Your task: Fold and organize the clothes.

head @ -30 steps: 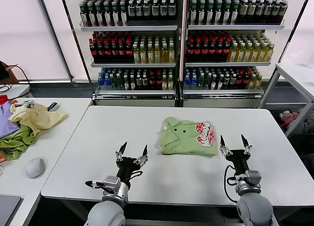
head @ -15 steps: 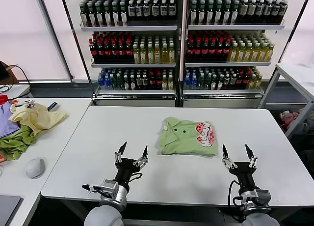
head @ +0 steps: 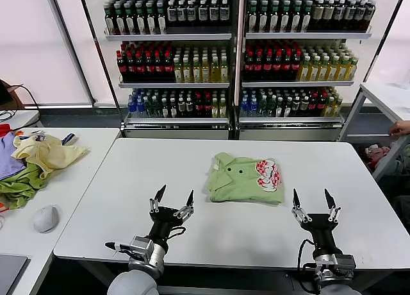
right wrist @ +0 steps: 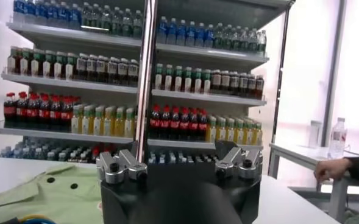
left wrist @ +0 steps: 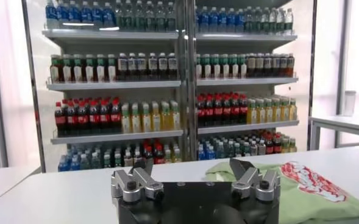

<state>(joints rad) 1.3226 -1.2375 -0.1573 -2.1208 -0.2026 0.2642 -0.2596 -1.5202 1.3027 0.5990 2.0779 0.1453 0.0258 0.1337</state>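
The light green polo shirt [head: 245,177] lies folded on the white table [head: 160,167], collar to the left and red-and-white print to the right. It also shows in the left wrist view [left wrist: 301,189] and in the right wrist view [right wrist: 45,198]. My left gripper [head: 173,195] is open and empty near the table's front edge, left of the shirt. My right gripper [head: 314,195] is open and empty at the front edge, right of the shirt. Neither touches the shirt.
A side table [head: 70,179] at the left holds a pale yellow garment [head: 45,152], darker green [head: 19,186] and purple cloth, and a grey mouse [head: 45,218]. Bottle shelves [head: 237,58] stand behind. A person's hand [head: 398,127] shows at the right edge.
My right gripper has drawn back toward the table's front edge and a little to the right. The left gripper has barely moved. A hand has appeared at the right edge.
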